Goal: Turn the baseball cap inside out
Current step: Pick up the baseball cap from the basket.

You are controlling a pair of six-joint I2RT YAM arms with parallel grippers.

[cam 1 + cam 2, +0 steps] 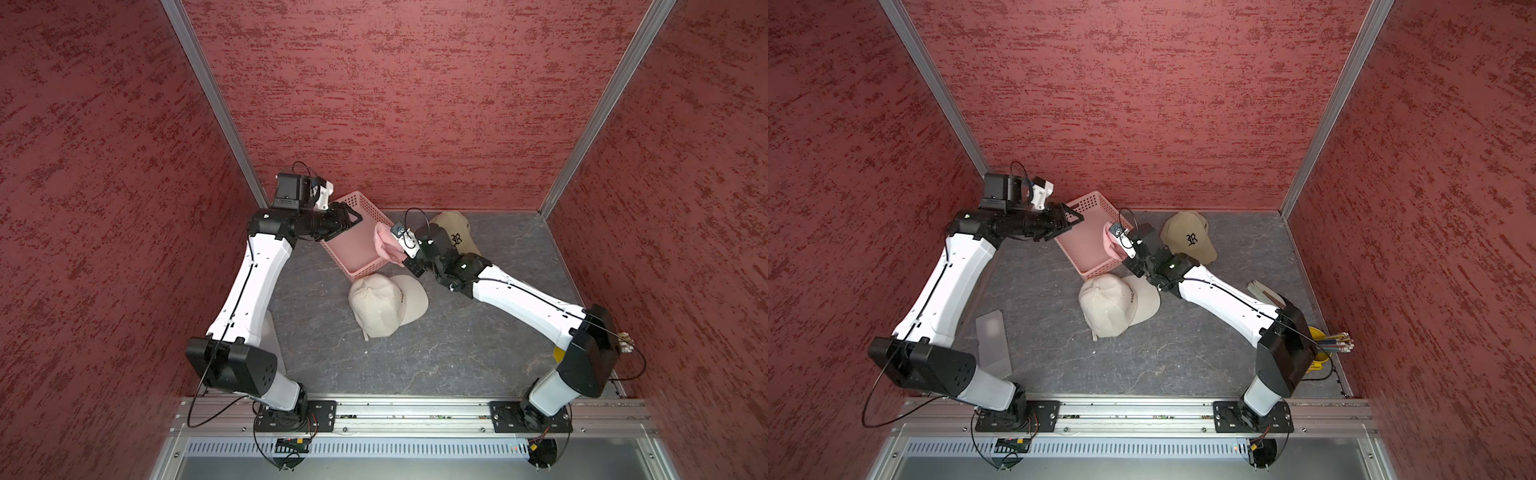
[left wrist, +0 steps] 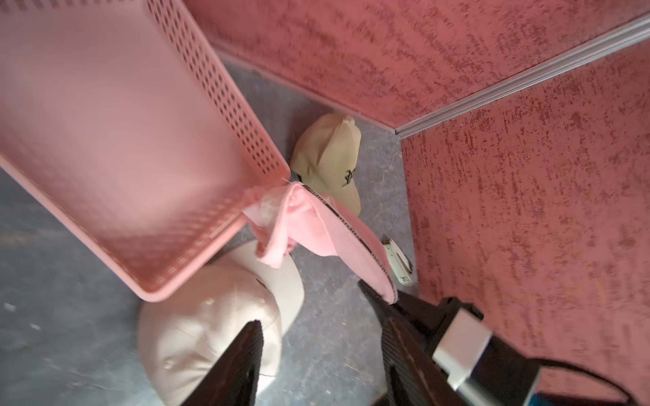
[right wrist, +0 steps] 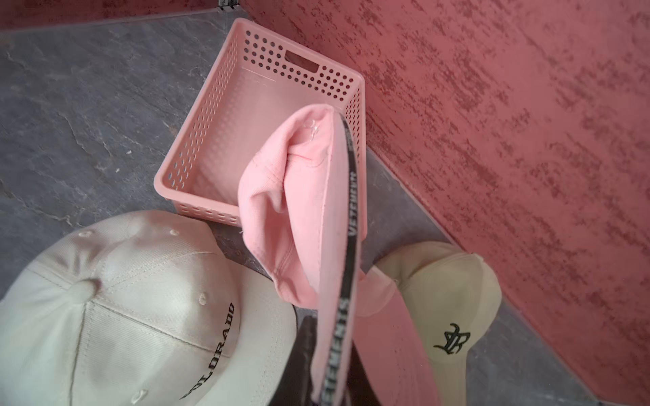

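Three caps, one basket, two arms. The pink cap hangs clear of the table, over the 4 o'clock rim of the pink basket. The right gripper is clamped on its brim, and the crown droops slack and creased.

The other two caps lie crown-up on the grey table. The cream cap is just at the basket's 6 o'clock. The tan cap is at the pink cap's 3 o'clock, near the back wall.

The left gripper hovers over the basket's 10 o'clock side, its fingers apart with nothing between them.

Only the wrist views show the black lettered band along the pink brim's edge. The gap between the left fingers is plain only in the left wrist view. A translucent sheet at the table's 8 o'clock and a yellow cup of pencils at 4 o'clock show clearly in a top view alone.
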